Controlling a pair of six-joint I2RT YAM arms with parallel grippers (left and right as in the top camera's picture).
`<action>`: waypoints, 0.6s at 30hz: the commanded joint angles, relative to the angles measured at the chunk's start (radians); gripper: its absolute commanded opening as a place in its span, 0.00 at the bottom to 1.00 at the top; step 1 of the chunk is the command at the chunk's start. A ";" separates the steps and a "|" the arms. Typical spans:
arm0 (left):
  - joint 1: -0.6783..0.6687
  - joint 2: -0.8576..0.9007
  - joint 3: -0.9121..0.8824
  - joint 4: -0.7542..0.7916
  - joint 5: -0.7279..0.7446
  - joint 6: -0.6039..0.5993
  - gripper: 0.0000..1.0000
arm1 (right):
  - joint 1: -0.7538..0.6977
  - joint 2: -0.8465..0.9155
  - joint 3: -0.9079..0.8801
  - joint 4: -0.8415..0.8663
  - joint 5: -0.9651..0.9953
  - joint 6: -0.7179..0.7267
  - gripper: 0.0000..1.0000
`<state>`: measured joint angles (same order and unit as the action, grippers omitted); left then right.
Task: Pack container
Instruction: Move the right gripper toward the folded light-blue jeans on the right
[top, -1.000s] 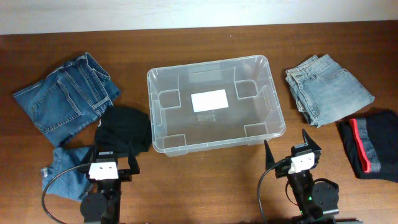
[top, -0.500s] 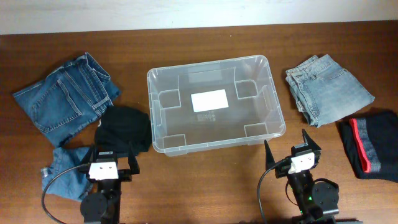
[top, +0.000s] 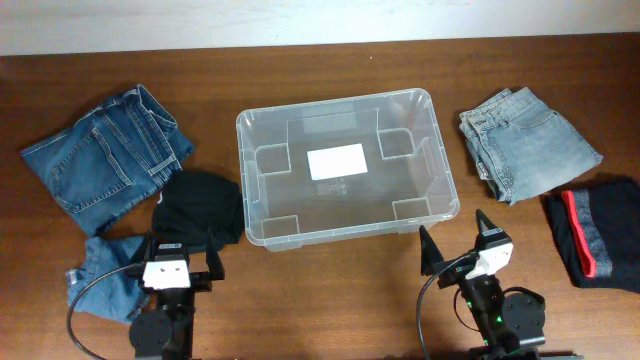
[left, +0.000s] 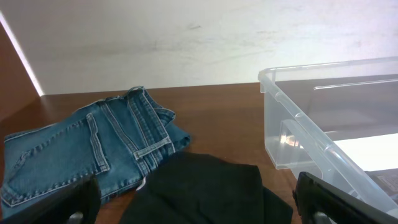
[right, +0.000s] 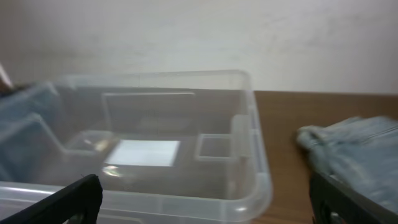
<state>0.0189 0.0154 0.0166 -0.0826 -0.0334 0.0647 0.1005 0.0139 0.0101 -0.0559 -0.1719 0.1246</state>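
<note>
I work at staged lab bench: bare wooden table (top: 330, 300), blank white wall (top: 300, 20), loose cable (top: 418, 302), folded jeans (top: 100, 165) set out.

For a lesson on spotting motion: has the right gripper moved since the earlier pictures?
Yes. The right gripper has swung slightly left, toward the container.

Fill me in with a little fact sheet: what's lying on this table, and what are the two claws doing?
Container: clear bin, empty, in the middle
Left of it: dark blue jeans, black garment, small denim piece
Right of it: light jeans, black-and-red garment
Left gripper: open, holding nothing
Right gripper: open, holding nothing
</note>
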 joint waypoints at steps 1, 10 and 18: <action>0.002 -0.008 -0.008 0.002 -0.004 0.019 1.00 | -0.003 -0.008 -0.005 0.000 -0.065 0.197 0.98; 0.002 -0.008 -0.008 0.002 -0.004 0.019 1.00 | -0.003 -0.008 0.071 0.105 -0.079 0.407 0.98; 0.002 -0.008 -0.008 0.002 -0.004 0.019 1.00 | -0.003 0.016 0.341 -0.081 0.043 0.404 0.98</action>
<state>0.0189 0.0154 0.0166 -0.0826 -0.0334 0.0647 0.1005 0.0147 0.2253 -0.0761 -0.2096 0.5171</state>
